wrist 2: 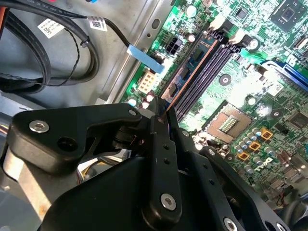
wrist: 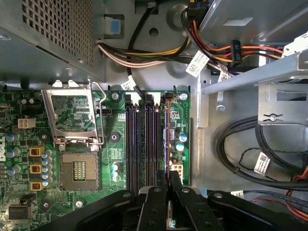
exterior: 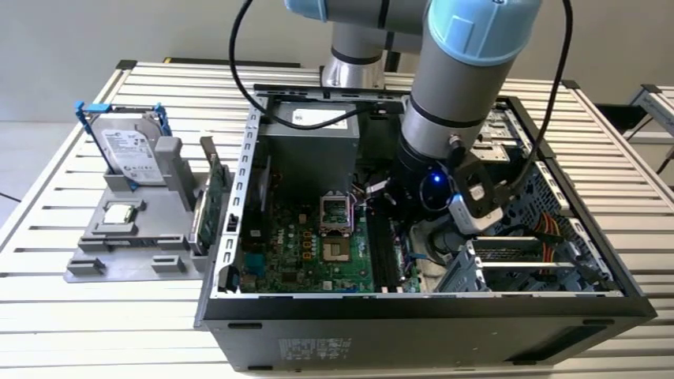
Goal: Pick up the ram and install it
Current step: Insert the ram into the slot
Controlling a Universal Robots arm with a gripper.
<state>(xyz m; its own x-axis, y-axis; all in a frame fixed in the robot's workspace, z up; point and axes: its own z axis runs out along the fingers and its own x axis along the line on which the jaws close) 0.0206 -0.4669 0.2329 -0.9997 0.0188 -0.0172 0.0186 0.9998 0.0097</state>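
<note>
While the arm reaches down into the open black metal computer case [exterior: 421, 312], the black two-fingered gripper [wrist: 168, 180] sits low over the large green motherboard [wrist: 110, 154], its jaws drawn together and clamped on the ram [wrist: 167, 139], a long, thin blue circuit-board stick seen edge-on in the first wrist view and with its chip-covered face showing in the second. In the first wrist view the stick stands upright on its long edge along the slot nearest the case wall, just beside the 4 parallel black memory slots [wrist: 142, 139]; whether it is fully seated cannot be told. In the second wrist view the ram [wrist 2: 190, 72] runs away from the fingertips [wrist 2: 159, 120] beside those same slots.

In the exterior view, taking the case as the clock centre, the gripper [exterior: 406, 237] is lodged near 3 o'clock of the bare silver processor socket [exterior: 337, 212]. A grey moulded plastic parts tray [exterior: 126, 237] lies well apart at 9 o'clock on the slatted white metal table [exterior: 95, 316], carrying a silver hard drive in a blue frame [exterior: 132, 150] and, at its edge nearest the case, a green expansion card standing on edge [exterior: 214, 205]. Bundled black cables [wrist: 250, 149] lie on the case floor beside the board.
</note>
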